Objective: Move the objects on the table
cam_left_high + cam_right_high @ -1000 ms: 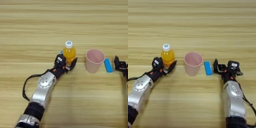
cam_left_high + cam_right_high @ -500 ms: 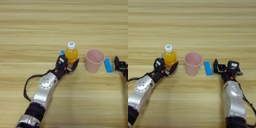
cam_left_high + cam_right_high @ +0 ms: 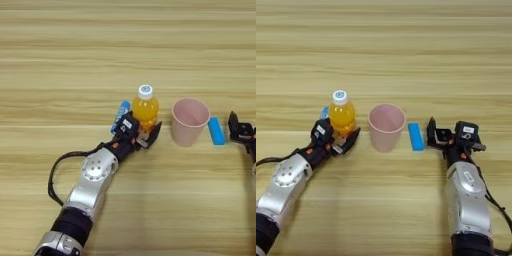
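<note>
Currently we are judging the step as a grasp of the orange-juice bottle: the left gripper is sitting at the bottle's near side, its two black fingers spread either side of the base, not visibly pinching it

We are reading the next move as closing on the bottle low down without tipping it, since it is standing upright, tall and narrow, white cap on top, orange fill nearly to the neck

We are noting the blue glue-stick tube lying just left of it and the pink cup near on its right

We are seeing the light-blue block lying flat right of the cup, with the right gripper just beside it, fingers parted, idle on the table
</note>
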You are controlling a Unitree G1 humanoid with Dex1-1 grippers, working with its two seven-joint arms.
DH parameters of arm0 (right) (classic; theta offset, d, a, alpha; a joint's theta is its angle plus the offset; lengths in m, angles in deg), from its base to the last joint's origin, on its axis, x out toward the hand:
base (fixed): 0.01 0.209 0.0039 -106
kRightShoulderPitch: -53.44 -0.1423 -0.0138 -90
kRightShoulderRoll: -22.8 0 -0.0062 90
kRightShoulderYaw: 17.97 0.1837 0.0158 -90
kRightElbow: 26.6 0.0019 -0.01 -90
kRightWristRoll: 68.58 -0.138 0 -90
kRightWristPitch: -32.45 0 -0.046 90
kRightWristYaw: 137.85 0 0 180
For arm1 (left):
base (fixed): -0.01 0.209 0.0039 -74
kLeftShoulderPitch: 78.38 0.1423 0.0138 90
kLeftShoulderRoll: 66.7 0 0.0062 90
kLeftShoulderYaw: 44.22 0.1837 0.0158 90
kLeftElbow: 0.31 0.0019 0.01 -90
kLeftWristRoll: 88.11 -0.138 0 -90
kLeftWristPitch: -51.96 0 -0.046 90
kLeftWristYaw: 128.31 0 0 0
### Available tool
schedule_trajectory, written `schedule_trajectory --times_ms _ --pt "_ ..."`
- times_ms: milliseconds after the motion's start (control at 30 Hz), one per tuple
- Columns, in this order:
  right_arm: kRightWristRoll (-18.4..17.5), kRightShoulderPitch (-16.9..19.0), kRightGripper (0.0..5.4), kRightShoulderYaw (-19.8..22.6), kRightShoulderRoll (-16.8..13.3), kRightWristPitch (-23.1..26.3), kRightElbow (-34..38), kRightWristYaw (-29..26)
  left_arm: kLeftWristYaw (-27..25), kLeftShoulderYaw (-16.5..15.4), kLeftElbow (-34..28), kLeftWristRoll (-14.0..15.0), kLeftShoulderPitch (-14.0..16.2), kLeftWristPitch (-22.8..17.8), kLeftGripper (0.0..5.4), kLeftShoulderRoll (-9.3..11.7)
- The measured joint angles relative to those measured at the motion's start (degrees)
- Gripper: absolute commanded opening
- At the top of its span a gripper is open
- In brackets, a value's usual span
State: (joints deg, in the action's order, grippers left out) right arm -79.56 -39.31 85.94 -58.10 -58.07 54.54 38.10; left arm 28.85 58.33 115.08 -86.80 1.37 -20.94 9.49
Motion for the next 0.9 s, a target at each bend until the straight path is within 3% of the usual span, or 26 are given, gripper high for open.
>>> schedule_trajectory --times_ms 300,733,900 --pt "0.16 -0.01 5.40 -0.03 0.07 0.00 0.02 0.06 -0.34 0.01 -5.84 -0.12 3.34 -1.71 5.37 1.74" --pt "0.39 -0.04 5.40 -0.13 0.15 0.00 0.02 0.13 -2.60 0.49 -15.45 0.10 9.46 -5.89 5.37 5.54" --pt "0.43 -0.07 5.40 -0.24 0.24 0.00 0.02 0.50 -2.58 -1.51 -17.03 0.54 10.68 -7.39 5.37 7.53"
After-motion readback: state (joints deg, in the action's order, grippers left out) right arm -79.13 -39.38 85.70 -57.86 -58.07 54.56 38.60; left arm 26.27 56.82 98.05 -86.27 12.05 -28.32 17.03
